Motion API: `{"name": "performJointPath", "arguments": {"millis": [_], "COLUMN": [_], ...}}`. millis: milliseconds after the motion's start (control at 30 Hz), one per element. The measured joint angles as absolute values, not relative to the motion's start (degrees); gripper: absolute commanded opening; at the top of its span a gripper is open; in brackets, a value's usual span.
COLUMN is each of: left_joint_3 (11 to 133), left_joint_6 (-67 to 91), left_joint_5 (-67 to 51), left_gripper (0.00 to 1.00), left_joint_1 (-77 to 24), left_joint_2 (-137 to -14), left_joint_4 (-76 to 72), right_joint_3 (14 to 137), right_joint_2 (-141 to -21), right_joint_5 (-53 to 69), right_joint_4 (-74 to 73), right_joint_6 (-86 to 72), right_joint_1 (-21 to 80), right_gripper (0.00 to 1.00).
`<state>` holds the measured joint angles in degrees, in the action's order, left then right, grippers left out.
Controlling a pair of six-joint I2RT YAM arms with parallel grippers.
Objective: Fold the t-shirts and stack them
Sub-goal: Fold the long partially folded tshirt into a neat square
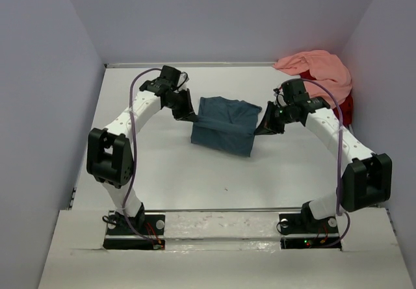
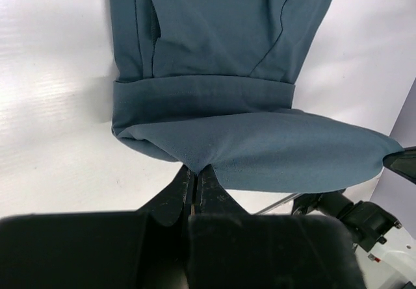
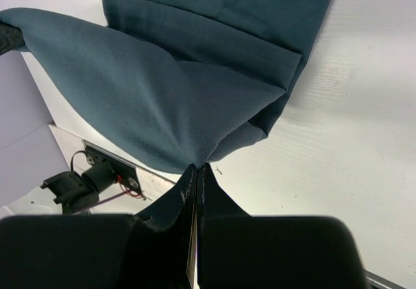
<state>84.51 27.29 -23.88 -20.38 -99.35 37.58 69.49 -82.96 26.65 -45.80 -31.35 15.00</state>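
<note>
A dark teal-blue t-shirt (image 1: pixel 224 125) lies partly folded at the middle of the table, its near edge lifted between both arms. My left gripper (image 1: pixel 192 115) is shut on the shirt's left corner; in the left wrist view the cloth (image 2: pixel 247 146) runs straight out of the closed jaws of the left gripper (image 2: pixel 196 169). My right gripper (image 1: pixel 266 128) is shut on the right corner, and the right wrist view has the fabric (image 3: pixel 162 100) pinched in the right gripper (image 3: pixel 197 167). A salmon pink t-shirt (image 1: pixel 317 69) lies crumpled at the back right over a red t-shirt (image 1: pixel 346 109).
Grey walls close the table (image 1: pixel 169 178) in on the left, back and right. The pink and red heap fills the back right corner, close behind my right arm (image 1: pixel 338 139). Both arm bases (image 1: pixel 133 227) sit at the near edge.
</note>
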Motion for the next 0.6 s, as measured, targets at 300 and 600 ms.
{"name": "performJointPath", "arguments": {"millis": [300, 600], "left_joint_3": [89.5, 97.7], "left_joint_6": [27.3, 27.3], "left_joint_5": [-23.8, -23.7], "left_gripper": [0.0, 0.0], "left_joint_1": [-20.4, -20.1], "left_joint_2": [-104.7, -109.9], "left_joint_4": [37.1, 37.8], "right_joint_3": [72.9, 77.9], "right_joint_2": [-87.8, -93.2], "right_joint_5": [26.3, 25.7], "right_joint_4": [-44.6, -44.0], "right_joint_6": [-30.2, -28.9], "right_joint_1": [13.7, 12.2], "right_gripper": [0.0, 0.0]}}
